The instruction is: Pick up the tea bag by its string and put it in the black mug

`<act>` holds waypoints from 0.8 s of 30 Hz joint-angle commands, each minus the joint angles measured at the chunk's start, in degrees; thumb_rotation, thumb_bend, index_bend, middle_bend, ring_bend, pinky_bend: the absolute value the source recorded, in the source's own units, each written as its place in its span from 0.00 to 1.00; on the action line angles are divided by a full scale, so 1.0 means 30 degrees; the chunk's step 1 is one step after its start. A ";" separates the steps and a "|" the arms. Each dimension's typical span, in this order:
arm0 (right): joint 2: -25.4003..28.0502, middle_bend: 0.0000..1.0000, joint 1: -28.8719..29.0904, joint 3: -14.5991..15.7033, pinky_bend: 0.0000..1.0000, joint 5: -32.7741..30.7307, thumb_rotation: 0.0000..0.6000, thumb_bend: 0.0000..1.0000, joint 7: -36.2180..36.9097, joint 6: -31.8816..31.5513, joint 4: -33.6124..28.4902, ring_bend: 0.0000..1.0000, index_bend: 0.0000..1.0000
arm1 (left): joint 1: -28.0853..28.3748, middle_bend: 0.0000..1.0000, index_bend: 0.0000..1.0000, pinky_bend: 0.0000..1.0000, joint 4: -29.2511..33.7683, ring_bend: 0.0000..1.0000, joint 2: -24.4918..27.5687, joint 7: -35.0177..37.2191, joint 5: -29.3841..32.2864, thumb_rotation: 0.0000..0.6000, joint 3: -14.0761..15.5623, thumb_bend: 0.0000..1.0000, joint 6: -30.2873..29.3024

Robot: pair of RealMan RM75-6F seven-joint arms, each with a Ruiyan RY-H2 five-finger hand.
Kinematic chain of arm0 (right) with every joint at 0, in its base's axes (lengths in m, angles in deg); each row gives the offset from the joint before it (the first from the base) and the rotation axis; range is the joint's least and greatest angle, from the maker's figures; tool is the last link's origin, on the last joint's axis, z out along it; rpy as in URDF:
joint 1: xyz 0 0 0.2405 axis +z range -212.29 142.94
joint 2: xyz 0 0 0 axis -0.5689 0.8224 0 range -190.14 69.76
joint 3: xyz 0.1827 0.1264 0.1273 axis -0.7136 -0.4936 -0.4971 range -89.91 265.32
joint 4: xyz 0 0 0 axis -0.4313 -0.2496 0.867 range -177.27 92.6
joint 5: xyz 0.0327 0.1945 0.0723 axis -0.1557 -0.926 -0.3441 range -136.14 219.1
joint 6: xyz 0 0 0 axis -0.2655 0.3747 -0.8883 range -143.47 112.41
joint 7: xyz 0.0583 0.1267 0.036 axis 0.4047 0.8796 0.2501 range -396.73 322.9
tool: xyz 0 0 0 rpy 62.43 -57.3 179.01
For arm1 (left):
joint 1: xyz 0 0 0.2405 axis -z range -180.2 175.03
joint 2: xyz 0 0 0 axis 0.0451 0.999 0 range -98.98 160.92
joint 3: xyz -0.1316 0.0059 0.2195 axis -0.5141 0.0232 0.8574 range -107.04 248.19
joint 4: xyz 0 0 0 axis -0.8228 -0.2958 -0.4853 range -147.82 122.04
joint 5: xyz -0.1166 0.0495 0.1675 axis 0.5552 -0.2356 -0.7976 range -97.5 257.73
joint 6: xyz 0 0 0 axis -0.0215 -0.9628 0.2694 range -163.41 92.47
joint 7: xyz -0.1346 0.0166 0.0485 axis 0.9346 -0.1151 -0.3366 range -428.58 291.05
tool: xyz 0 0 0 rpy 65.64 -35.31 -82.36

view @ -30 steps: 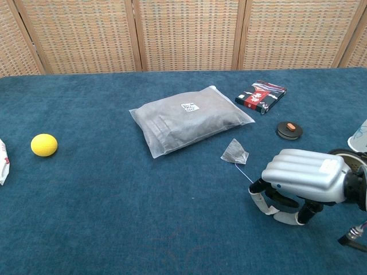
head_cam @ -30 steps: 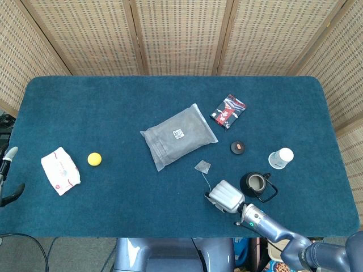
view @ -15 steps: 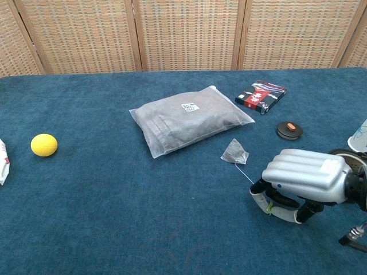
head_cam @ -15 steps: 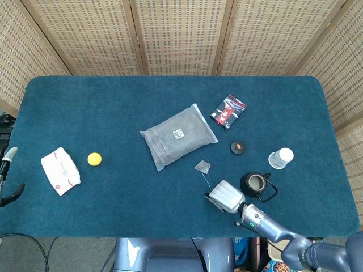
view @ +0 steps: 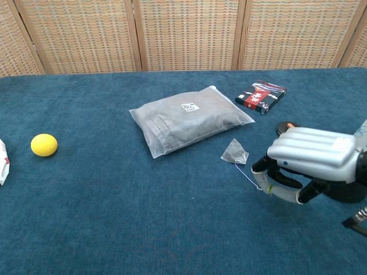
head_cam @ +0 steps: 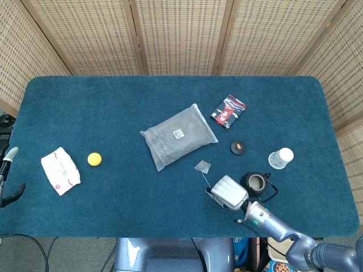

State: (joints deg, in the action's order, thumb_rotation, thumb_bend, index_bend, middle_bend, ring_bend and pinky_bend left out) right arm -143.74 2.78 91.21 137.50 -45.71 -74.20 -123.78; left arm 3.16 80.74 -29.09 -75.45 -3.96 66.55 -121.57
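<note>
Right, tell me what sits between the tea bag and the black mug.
Only the right hand itself. It sits over the string's end, between the tea bag and the black mug. No other object lies on that short stretch of table; the small black disc sits off to the side, further back.

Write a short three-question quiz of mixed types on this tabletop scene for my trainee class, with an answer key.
1. True or false: the tea bag is already inside the black mug.
2. Which object lies nearest the tea bag? A) yellow ball B) grey pouch C) white cup
3. Which hand is at the tea bag's string?

Key
1. False: it lies on the blue table, left of the mug.
2. B
3. The right hand, with its fingers curled at the string's end; the left hand sits at the table's far left edge.
</note>
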 commanded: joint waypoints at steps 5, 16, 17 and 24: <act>0.1353 0.88 -0.0074 -0.0696 0.92 -0.0041 1.00 0.68 0.0602 -0.0983 -0.1008 0.88 0.60 | 0.0053 0.00 0.03 0.00 0.0025 0.00 -0.0061 -0.0052 -0.0030 1.00 -0.0001 0.32 0.0059; 0.3235 0.88 -0.0319 -0.1503 0.92 0.0268 1.00 0.68 0.2379 -0.2810 -0.1740 0.88 0.61 | 0.0088 0.00 0.03 0.00 0.0177 0.00 -0.0062 -0.0184 -0.0076 1.00 0.0011 0.32 0.0086; 0.3329 0.88 -0.0345 -0.1533 0.92 0.0270 1.00 0.68 0.2485 -0.2896 -0.1769 0.89 0.61 | 0.0089 0.00 0.03 0.00 0.0191 0.00 -0.0062 -0.0196 -0.0077 1.00 0.0016 0.32 0.0092; 0.4344 0.88 -0.0625 -0.1674 0.93 0.0477 1.00 0.68 0.4346 -0.3785 -0.1900 0.89 0.62 | 0.0068 0.00 0.03 0.00 0.0447 0.00 0.0027 -0.0406 -0.0040 1.00 0.0070 0.32 0.0146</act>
State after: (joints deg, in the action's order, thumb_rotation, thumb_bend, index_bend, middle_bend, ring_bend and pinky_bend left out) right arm -131.55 1.15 86.24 138.59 -33.98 -84.91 -129.42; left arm 3.35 82.02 -29.06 -76.62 -4.11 66.77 -121.16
